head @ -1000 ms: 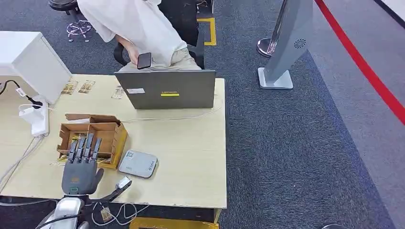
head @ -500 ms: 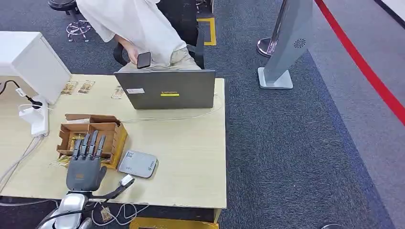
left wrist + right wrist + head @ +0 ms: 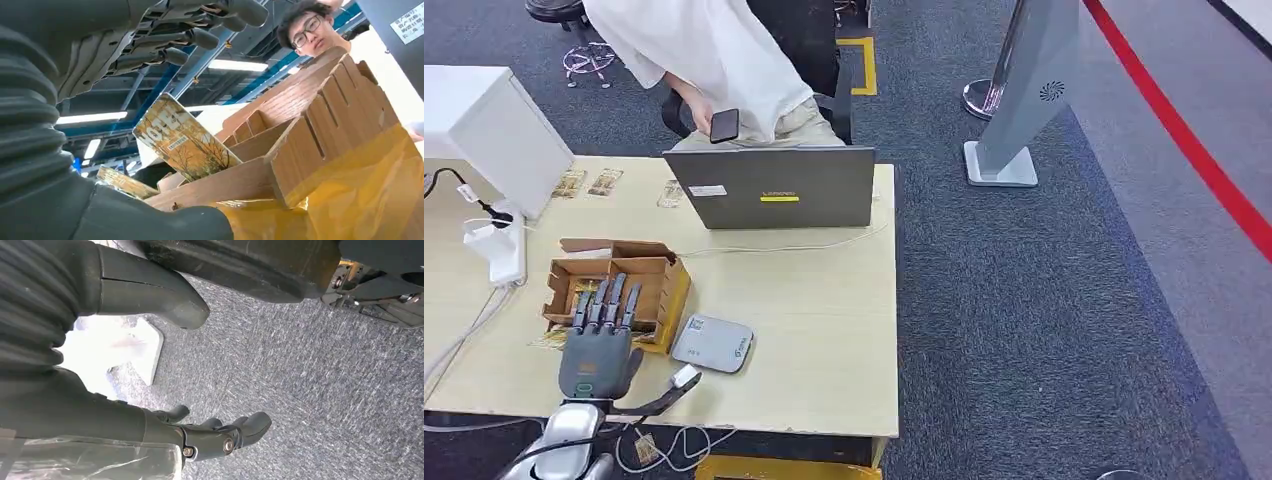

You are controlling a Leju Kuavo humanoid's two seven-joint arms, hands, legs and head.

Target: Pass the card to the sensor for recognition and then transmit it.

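Cards (image 3: 182, 142) stand tilted in the cardboard box (image 3: 619, 285) on the worktop (image 3: 824, 310); thin, light, probably slick, best pinched at the exposed upper edge. Left hand (image 3: 596, 345) hovers over them, fingers spread, empty.

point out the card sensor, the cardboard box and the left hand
card sensor (image 3: 713, 343), head view, middle of its grey top face
cardboard box (image 3: 671, 283), head view, its right wall
left hand (image 3: 596, 352), head view, back of the hand, held over the box's near edge
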